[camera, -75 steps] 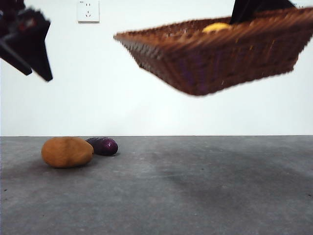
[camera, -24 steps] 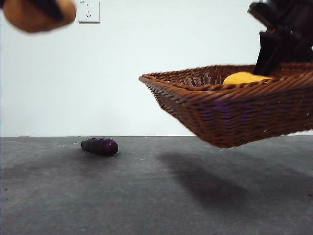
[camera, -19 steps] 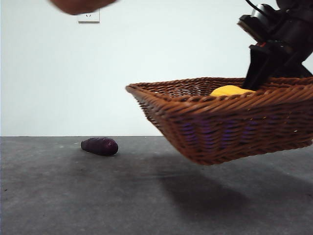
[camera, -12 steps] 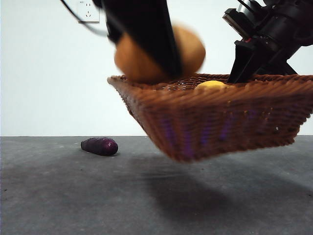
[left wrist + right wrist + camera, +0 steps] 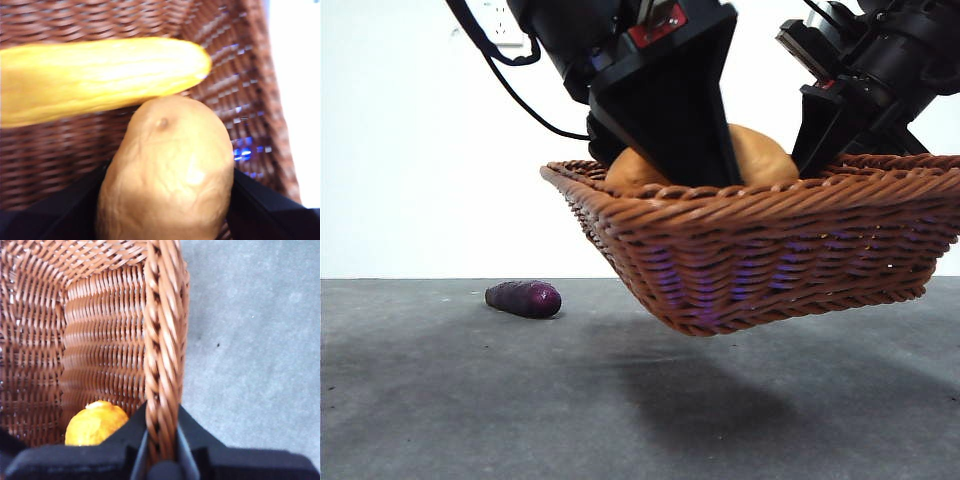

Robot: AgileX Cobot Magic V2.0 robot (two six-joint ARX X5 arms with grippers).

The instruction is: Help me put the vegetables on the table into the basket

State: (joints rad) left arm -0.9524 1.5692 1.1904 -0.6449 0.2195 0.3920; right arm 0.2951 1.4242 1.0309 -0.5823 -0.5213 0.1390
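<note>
- The eggplant [image 5: 524, 298] lies alone on the desk [image 5: 470, 400], far left.
- The left tool [image 5: 665, 150] reaches into the basket [image 5: 770, 260], its jaws clamped on the potato [image 5: 167, 175], which touches the corn [image 5: 95, 77].
- The right tool [image 5: 161, 452] pinches the basket's rim, holding the basket clear of the desk.

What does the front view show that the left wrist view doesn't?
Only the front view shows the eggplant lying on the table, the basket held up off the table, and the right gripper clamped on its rim. Only the left wrist view shows the corn inside, touching the potato. Both show the basket and the left gripper holding the potato.
</note>
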